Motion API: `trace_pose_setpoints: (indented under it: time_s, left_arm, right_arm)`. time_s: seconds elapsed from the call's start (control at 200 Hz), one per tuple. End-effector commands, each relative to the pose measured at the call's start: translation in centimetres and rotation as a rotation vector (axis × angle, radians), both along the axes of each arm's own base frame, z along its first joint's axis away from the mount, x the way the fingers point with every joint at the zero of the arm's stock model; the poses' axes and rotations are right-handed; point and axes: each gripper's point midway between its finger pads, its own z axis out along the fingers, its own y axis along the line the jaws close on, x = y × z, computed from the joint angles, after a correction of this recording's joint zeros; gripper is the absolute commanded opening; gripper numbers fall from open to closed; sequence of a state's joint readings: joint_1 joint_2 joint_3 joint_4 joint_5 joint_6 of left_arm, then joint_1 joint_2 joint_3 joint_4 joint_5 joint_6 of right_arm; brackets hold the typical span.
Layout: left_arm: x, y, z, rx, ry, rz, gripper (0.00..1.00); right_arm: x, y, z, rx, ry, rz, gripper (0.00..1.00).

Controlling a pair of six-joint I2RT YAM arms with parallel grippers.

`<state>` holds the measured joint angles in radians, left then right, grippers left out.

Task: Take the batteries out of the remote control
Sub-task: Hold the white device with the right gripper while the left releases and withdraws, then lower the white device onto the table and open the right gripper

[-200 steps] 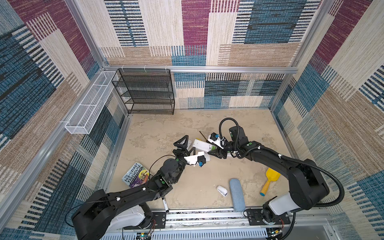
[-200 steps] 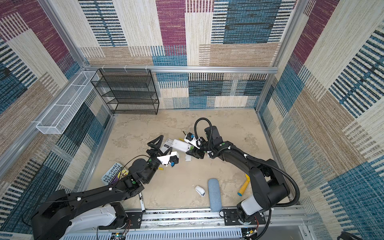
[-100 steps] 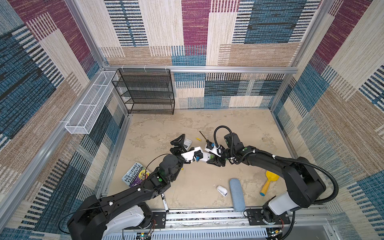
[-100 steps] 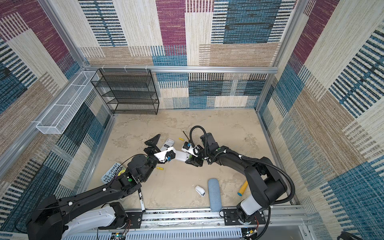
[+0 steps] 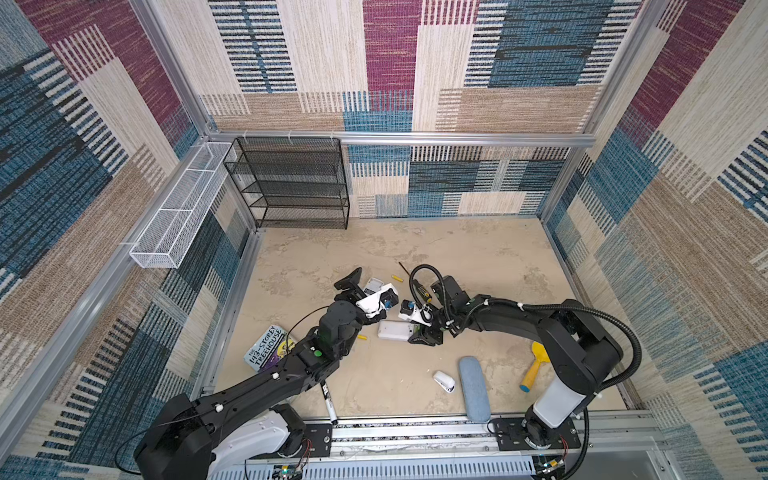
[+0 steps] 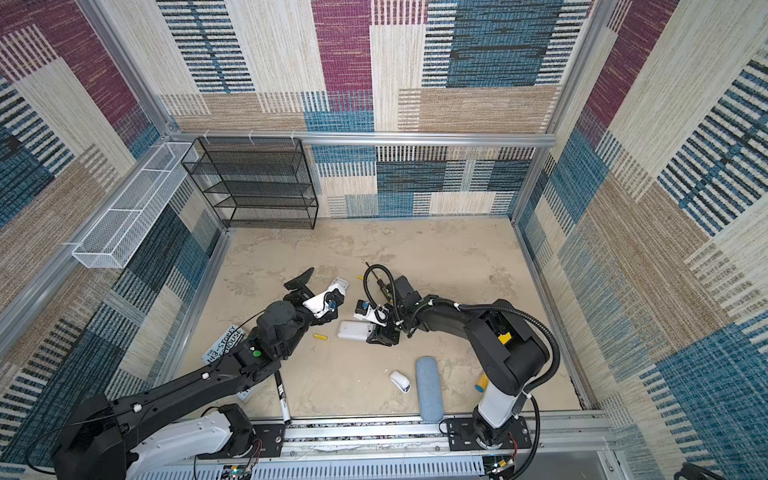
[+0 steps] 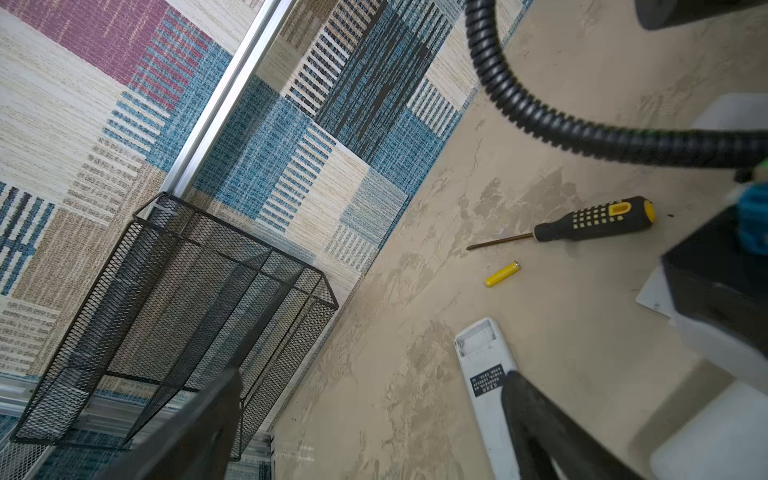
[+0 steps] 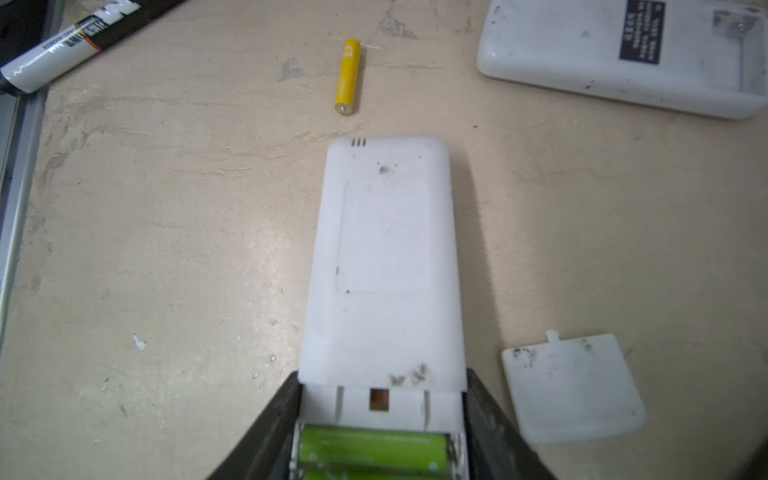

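Beige tabletop, patterned walls, and the right gripper is clamped partway closed on the sides of the white remote, which lies back-up with its bay uncovered. 2 green batteries sit inside, and the cover lies just beside. Left gripper gapes fully wide with nothing in it, by the other remote, while a yellow battery lies loose past the held remote's far end and another yellow battery lies near the screwdriver.

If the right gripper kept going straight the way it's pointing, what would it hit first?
Probably the tabletop, just below the white remote the right gripper holds.
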<state>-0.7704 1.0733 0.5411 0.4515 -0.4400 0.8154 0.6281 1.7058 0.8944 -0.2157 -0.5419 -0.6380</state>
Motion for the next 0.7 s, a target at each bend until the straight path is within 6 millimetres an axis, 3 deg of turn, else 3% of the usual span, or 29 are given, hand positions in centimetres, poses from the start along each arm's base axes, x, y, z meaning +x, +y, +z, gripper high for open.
trace_pose_setpoints:
  time_s: [0.0, 0.466, 0.696]
  left_arm:
    - [0.2, 0.2, 0.3, -0.031, 0.001, 0.015, 0.99]
    - [0.4, 0.5, 0.3, -0.031, 0.002, 0.016, 0.99]
    - [0.6, 0.4, -0.3, -0.025, 0.016, 0.021, 0.99]
  right_arm:
    - [-0.1, 0.6, -0.1, 0.005, -0.004, 0.033, 0.33]
    - [-0.9, 0.4, -3.2, -0.099, 0.075, 0.048, 0.41]
    - [-0.9, -0.3, -4.6, -0.162, 0.101, 0.028, 0.5]
